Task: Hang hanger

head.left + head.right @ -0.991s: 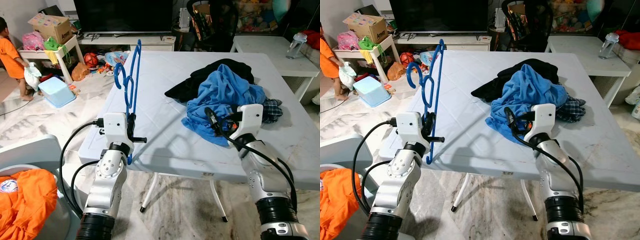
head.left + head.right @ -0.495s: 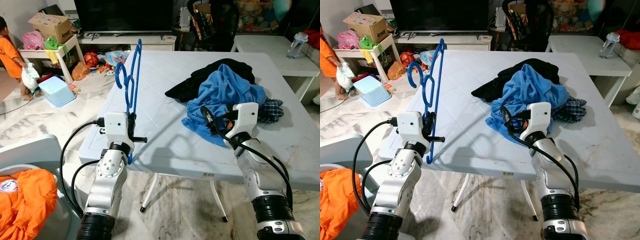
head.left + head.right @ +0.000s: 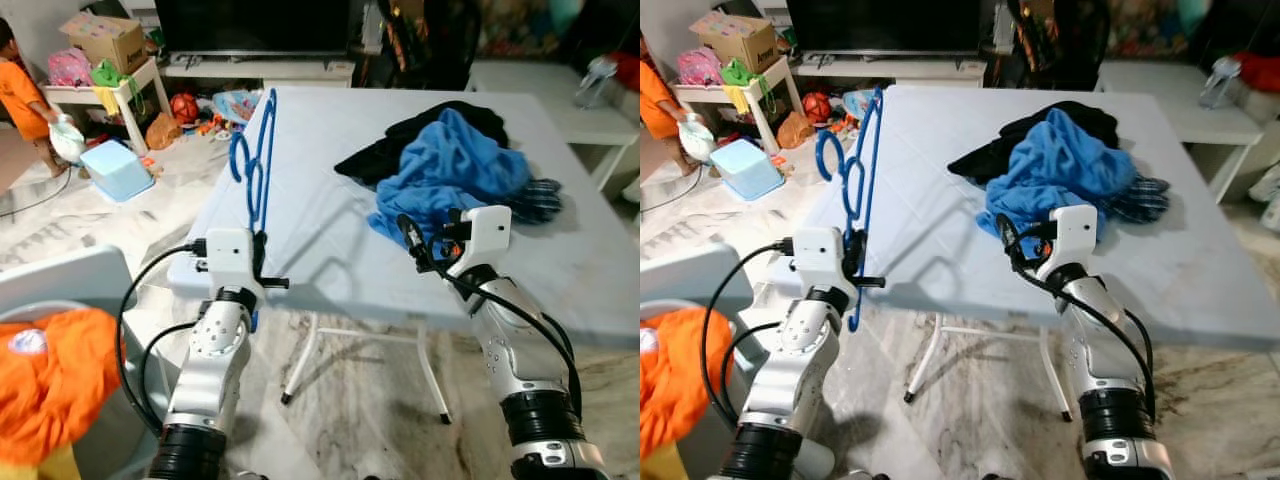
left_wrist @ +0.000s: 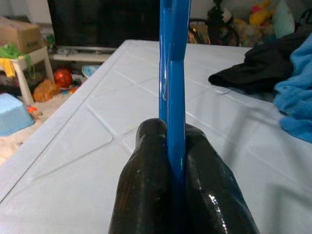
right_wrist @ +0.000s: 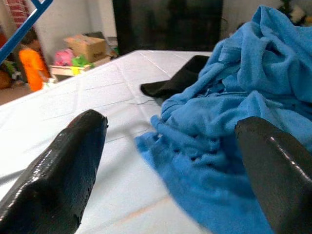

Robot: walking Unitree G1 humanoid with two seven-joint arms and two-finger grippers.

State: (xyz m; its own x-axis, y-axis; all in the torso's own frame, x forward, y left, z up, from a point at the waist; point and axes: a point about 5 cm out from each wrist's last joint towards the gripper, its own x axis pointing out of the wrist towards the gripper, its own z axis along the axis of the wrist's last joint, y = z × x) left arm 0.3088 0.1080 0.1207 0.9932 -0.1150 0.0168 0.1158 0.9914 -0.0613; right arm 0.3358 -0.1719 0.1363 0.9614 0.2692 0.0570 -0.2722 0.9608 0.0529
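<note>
A blue plastic hanger (image 3: 262, 165) stands upright over the left edge of the white table (image 3: 320, 140), hook pointing left. My left gripper (image 4: 174, 161) is shut on its lower bar, which is clamped between the two black fingers (image 4: 146, 175). My right gripper (image 5: 170, 122) is open and holds nothing. It hovers over the table's front edge and points at a crumpled blue garment (image 3: 450, 165). That garment lies on the table with a black garment (image 3: 425, 130) and a dark plaid cloth (image 3: 535, 195).
An orange cloth (image 3: 50, 380) lies in a grey bin at my lower left. A person in orange (image 3: 18, 85) stands at the far left near a light blue tub (image 3: 115, 168) and toys on the floor. A second white table (image 3: 520, 75) stands behind.
The whole picture has shifted and blurred, so the camera has moved. My left gripper still holds the hanger upright. My right gripper has drawn back a little from the blue garment toward the front edge.
</note>
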